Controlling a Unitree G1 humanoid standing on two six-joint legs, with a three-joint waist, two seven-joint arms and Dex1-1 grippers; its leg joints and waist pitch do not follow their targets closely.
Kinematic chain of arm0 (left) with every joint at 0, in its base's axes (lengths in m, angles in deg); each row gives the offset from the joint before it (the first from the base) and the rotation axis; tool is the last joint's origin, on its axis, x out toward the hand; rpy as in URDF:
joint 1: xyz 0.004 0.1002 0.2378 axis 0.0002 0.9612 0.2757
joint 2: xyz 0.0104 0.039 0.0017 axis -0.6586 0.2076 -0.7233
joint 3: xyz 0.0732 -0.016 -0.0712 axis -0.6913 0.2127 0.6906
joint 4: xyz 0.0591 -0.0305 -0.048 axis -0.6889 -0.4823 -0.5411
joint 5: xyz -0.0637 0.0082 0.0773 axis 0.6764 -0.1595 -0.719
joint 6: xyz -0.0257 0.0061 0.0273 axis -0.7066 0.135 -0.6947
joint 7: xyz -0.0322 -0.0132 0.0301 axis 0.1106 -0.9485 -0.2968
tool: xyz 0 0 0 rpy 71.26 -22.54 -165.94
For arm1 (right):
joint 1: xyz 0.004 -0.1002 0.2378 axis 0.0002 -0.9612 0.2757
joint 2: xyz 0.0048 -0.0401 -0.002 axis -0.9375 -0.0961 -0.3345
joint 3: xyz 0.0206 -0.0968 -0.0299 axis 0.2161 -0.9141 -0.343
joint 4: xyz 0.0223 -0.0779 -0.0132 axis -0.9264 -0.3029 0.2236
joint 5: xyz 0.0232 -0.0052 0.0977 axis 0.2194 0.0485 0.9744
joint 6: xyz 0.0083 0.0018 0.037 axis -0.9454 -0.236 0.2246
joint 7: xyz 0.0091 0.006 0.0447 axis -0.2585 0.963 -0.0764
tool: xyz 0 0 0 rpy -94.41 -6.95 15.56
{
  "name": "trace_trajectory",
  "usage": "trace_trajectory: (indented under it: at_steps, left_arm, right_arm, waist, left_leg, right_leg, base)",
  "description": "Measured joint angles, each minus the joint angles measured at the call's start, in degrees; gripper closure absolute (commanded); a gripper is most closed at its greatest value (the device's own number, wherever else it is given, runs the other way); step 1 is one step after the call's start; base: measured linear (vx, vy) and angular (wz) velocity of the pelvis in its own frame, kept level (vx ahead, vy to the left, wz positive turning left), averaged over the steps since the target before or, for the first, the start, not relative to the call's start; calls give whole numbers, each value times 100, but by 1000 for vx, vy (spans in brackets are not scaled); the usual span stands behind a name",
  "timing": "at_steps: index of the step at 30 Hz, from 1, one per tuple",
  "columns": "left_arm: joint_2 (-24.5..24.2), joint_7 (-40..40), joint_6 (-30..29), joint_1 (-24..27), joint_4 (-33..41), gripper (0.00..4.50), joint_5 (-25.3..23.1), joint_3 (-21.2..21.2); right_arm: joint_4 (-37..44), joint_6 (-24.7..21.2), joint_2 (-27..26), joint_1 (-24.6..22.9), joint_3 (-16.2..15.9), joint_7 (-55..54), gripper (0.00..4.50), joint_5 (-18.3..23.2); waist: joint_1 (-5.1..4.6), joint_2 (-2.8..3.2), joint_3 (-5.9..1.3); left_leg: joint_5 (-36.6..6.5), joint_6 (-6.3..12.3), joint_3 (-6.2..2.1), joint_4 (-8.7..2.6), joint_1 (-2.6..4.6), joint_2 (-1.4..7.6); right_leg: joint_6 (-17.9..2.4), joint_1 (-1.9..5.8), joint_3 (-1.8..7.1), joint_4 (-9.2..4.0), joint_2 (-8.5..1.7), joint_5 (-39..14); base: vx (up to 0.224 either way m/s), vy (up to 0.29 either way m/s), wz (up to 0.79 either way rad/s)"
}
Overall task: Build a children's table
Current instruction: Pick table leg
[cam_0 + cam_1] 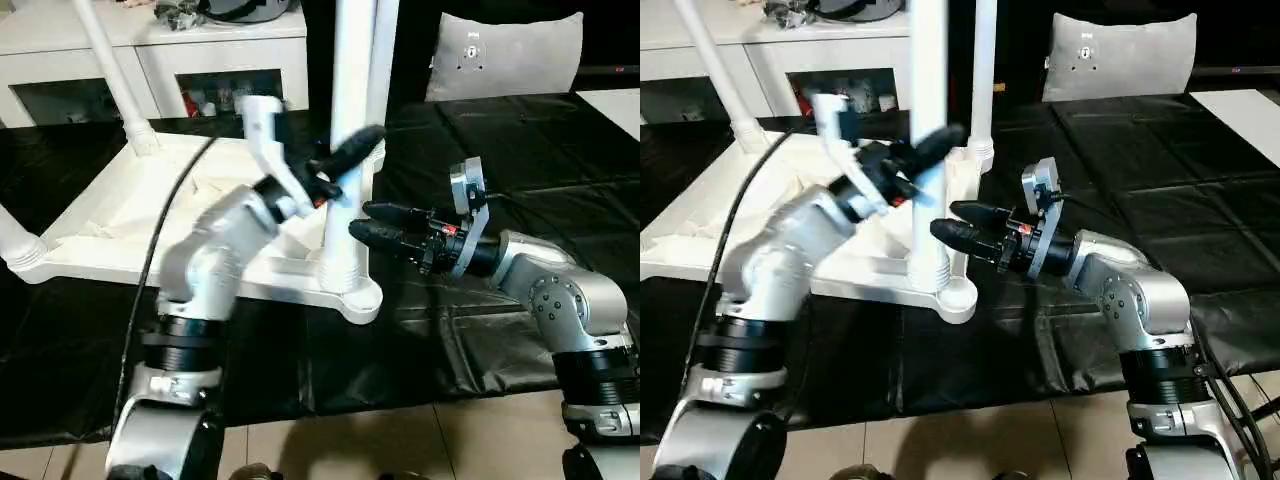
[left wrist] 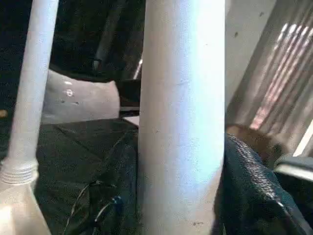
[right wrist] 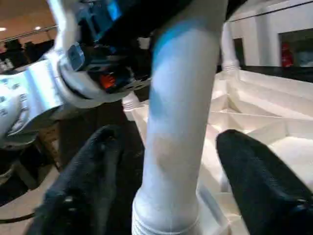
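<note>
The white children's table top (image 1: 150,205) lies upside down on a black cloth, with legs standing up in its corner sockets. My left gripper (image 1: 345,168) is shut on the near-right leg (image 1: 360,80) about halfway up. In the left wrist view that leg (image 2: 181,122) stands in the middle. My right gripper (image 1: 372,224) is open and points at the leg's lower part, just above the socket (image 1: 345,285). In the right wrist view its fingers (image 3: 88,181) stand on either side of the leg (image 3: 178,127) with gaps.
Another leg (image 1: 112,65) rises at the far-left corner and one (image 1: 15,240) at the near-left. A white cabinet (image 1: 150,50) stands behind, and a grey cushion (image 1: 505,55) at back right. The black cloth (image 1: 520,150) ends at tiled floor (image 1: 400,440) in front.
</note>
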Motion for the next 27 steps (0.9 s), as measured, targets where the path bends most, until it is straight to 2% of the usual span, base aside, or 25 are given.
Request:
trace_trajectory:
  at_steps: [1,7,17,20,27]
  left_arm:
    - [35,-66,54,5,39,268,-105,-78]
    - [113,-150,200,32,65,268,-370,-306]
    - [147,-95,407,143,162,268,-481,-428]
    - [148,17,414,156,268,268,-472,-493]
    - [216,18,473,164,281,268,-491,-610]
  right_arm:
    - [-75,1,2,0,24,-21,74,-13]
    - [-139,-9,137,0,31,-11,34,-68]
    - [-304,-208,258,5,-135,240,34,-138]
    - [-456,-124,224,39,-291,264,34,-243]
    - [-767,59,14,300,-312,178,34,-460]
  waist:
    - [-1,0,0]
    - [-11,0,0]
    - [-5,-1,0]
    - [-5,-1,0]
    - [-11,-1,-1]
  left_leg:
    - [0,0,0,0,0,0]
    - [2,-1,1,0,-2,0]
    - [2,-1,1,0,-13,1]
    - [2,-1,1,1,-13,1]
    - [2,-1,2,2,-14,2]
  right_leg:
    - [0,0,0,1,0,0]
    - [0,0,0,3,0,0]
    - [1,-1,0,2,0,0]
    - [-1,-1,0,3,0,1]
    - [-1,0,0,5,0,1]
  base:
    - [0,0,0]
    - [0,0,0]
    - [0,0,0]
    - [0,0,0]
    - [0,0,0]
